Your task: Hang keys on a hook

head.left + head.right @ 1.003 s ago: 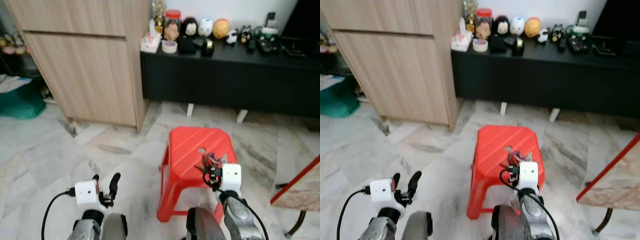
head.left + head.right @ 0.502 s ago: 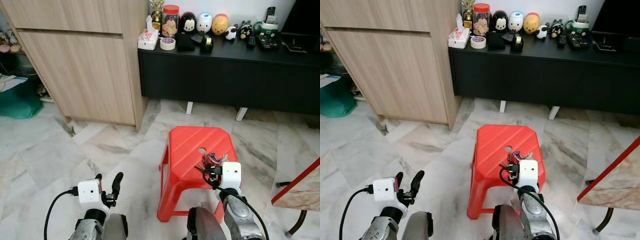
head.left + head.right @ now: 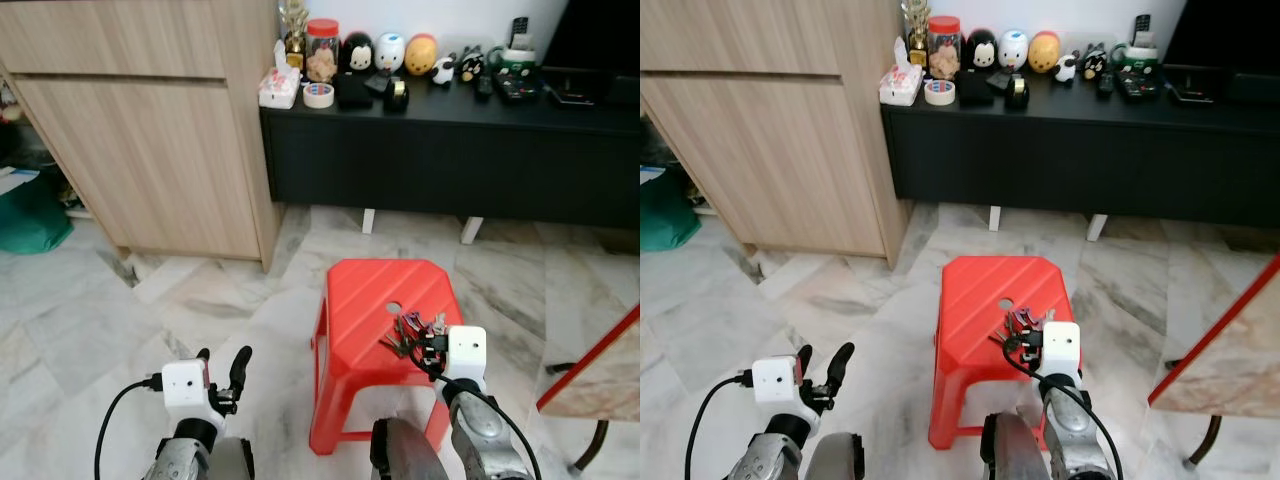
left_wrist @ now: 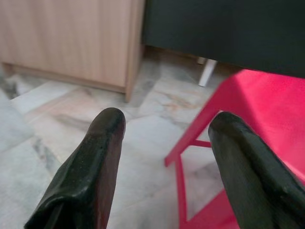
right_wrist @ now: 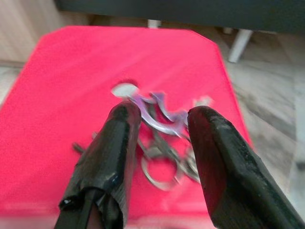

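Bunch of silver metal keys (image 5: pixel 162 143) lies on the red plastic stool (image 3: pixel 370 300), near its round centre hole. Right hand (image 5: pixel 159 143) straddles the bunch, fingers parted, nothing gripped; left hand (image 4: pixel 164 157) wide, idle beside the stool. Judgement: close on the ring, not loose blades; no hook in sight.

A red plastic stool (image 3: pixel 385 320) stands on the marble floor (image 3: pixel 150 310) at about 5 o'clock. At 10 o'clock rises a light wooden cabinet (image 3: pixel 150 130). Across 12 to 2 o'clock runs a long black table (image 3: pixel 450 140) on white legs, carrying a tissue box (image 3: pixel 277 88), a roll of tape (image 3: pixel 318 95), a red-lidded jar (image 3: pixel 322 60) and a row of round toy figures (image 3: pixel 390 52). A green bag (image 3: pixel 25 215) sits at 9 o'clock.
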Controlling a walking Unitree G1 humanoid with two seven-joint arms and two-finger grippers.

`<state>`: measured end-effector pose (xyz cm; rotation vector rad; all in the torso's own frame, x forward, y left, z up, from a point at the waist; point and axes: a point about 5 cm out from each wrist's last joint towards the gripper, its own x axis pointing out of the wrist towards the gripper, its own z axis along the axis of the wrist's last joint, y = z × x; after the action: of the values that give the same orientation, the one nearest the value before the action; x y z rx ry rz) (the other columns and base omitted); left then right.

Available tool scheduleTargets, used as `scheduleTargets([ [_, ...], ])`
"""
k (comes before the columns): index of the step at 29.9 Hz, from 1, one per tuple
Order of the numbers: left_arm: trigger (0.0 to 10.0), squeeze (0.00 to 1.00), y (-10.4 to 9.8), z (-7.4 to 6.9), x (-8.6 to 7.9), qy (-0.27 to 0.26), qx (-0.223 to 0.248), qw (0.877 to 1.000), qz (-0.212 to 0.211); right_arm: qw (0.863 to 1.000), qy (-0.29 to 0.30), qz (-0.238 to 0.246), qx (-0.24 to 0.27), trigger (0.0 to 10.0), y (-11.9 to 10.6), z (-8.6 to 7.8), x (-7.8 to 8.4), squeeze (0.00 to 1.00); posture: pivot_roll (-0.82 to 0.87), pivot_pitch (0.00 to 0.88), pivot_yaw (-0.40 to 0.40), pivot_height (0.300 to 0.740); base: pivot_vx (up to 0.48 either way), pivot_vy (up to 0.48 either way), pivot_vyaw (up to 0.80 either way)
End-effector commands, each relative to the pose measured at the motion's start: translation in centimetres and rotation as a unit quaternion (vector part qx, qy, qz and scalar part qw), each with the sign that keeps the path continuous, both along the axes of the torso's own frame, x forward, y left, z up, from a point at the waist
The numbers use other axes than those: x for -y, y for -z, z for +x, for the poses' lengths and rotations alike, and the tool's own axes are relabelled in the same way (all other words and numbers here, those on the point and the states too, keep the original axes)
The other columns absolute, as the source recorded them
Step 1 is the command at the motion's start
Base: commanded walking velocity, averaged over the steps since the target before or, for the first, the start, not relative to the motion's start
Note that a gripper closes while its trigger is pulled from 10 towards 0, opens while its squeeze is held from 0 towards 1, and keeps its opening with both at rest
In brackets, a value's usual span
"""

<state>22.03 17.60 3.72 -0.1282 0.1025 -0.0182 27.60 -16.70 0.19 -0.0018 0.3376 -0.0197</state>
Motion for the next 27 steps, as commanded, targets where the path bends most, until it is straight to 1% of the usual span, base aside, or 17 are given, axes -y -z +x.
scheduleTargets([
  [1,10.0,0.00,0.2,-0.2,-0.3,-0.005,-0.004,1.000,0.002,1.000,-0.003,0.006,0.004,10.0,-0.2,0.2,-0.4,0.00,0.10,0.085,-0.038,0.580,0.364,0.000,0.00],
  [3,10.0,0.00,0.2,-0.2,-0.3,-0.004,-0.003,1.000,0.002,1.000,-0.004,0.007,0.004,10.0,-0.2,0.2,-0.4,0.00,0.10,0.085,-0.038,0.580,0.356,0.000,0.00],
  [8,10.0,0.00,0.1,-0.2,-0.5,-0.007,-0.001,1.000,0.003,1.000,-0.021,0.013,-0.004,10.0,0.1,0.1,-0.8,0.00,0.10,0.086,-0.035,0.580,0.000,0.000,0.00],
  [13,10.0,0.00,0.1,-0.2,-0.5,-0.006,-0.001,1.000,0.003,1.000,-0.019,0.006,-0.012,10.0,0.3,0.1,-0.7,0.00,0.10,0.086,-0.035,0.580,0.000,0.000,0.00],
  [16,10.0,0.00,0.1,-0.2,-0.5,-0.006,-0.001,1.000,0.002,0.999,-0.009,-0.009,-0.030,10.0,0.4,0.3,-0.3,0.00,0.10,0.086,-0.034,0.580,0.000,0.000,0.00],
  [20,10.0,0.00,0.1,-0.2,-0.5,-0.004,-0.002,1.000,0.002,0.999,-0.005,-0.013,-0.045,10.0,0.4,0.8,-0.2,0.00,0.10,0.087,-0.032,0.580,0.000,0.000,0.00],
  [24,10.0,0.00,0.0,-0.2,-0.4,-0.003,-0.001,1.000,0.003,0.998,0.026,-0.006,-0.059,10.0,0.1,1.7,0.5,0.00,0.10,0.091,-0.027,0.580,0.000,0.000,0.00],
  [25,10.0,0.00,0.0,-0.2,-0.4,-0.003,-0.001,1.000,0.003,0.998,0.026,-0.006,-0.059,10.0,0.1,1.7,0.5,0.00,0.10,0.091,-0.027,0.580,0.000,0.000,0.00],
  [27,10.0,0.00,0.0,-0.3,-0.4,-0.003,-0.001,1.000,0.003,0.997,0.044,0.001,-0.070,10.0,0.0,2.0,0.8,0.00,0.10,0.097,-0.023,0.580,0.000,0.000,0.00],
])
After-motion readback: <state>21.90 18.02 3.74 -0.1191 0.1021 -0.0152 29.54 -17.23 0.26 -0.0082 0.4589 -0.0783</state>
